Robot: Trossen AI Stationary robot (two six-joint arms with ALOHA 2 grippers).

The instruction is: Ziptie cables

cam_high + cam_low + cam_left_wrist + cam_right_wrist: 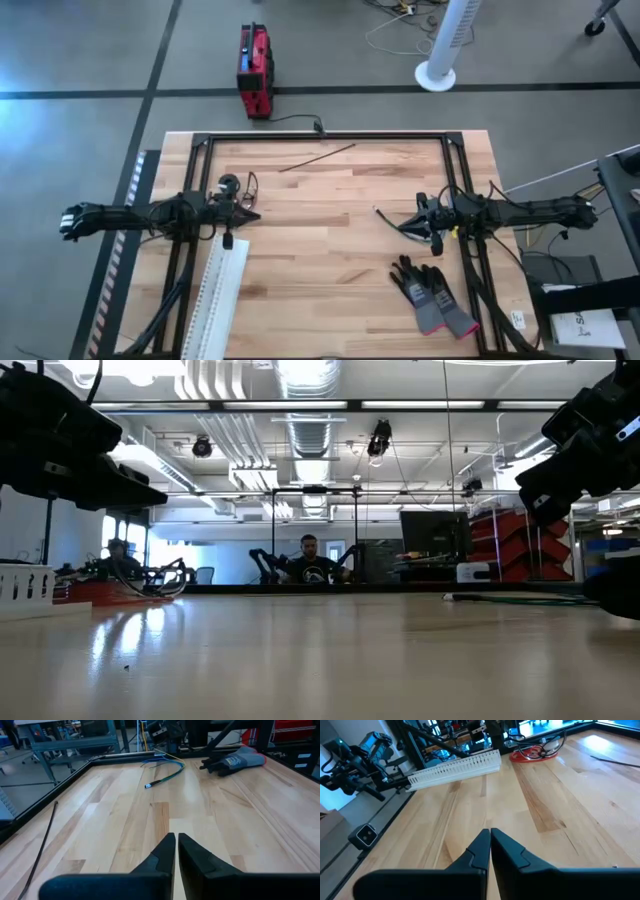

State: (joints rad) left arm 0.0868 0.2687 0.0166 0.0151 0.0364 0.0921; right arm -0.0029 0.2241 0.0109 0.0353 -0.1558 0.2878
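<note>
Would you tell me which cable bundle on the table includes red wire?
The coil beside the left gripper, near the white slotted strip. The bundle by the right gripper shows none.

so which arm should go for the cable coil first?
Left, probably. The left gripper, fingers shut, sits right beside the cables at the table's left edge. The right gripper, also shut, is across the table, nearer the gloves.
</note>
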